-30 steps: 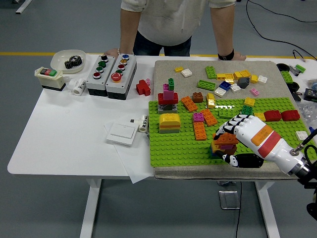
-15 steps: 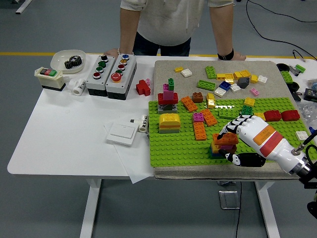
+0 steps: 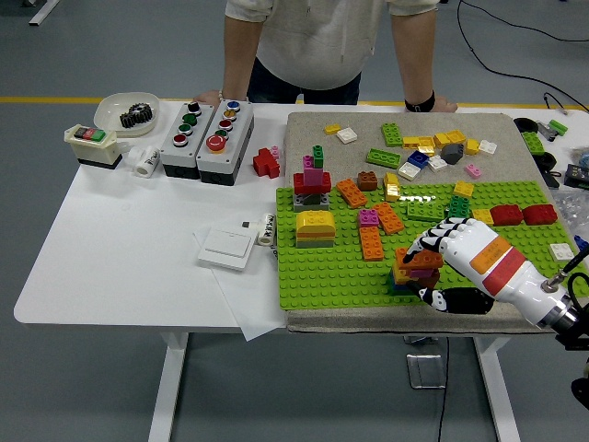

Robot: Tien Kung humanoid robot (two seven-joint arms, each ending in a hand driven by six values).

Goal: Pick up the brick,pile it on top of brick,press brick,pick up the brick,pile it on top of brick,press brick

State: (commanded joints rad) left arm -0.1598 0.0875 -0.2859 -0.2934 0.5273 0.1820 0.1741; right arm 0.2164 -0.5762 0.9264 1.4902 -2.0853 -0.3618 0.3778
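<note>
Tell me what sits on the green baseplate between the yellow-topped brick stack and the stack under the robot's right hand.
In the head view, two orange bricks and a magenta one lie between the yellow-topped stack and the stack under the right hand; otherwise bare green baseplate.

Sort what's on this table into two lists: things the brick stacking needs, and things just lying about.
In the job: right hand, brick stack under its fingers, green baseplate, loose bricks on the mat.

Lying about: two button boxes, white switch plate, bowl with a gear, small switch box.
</note>
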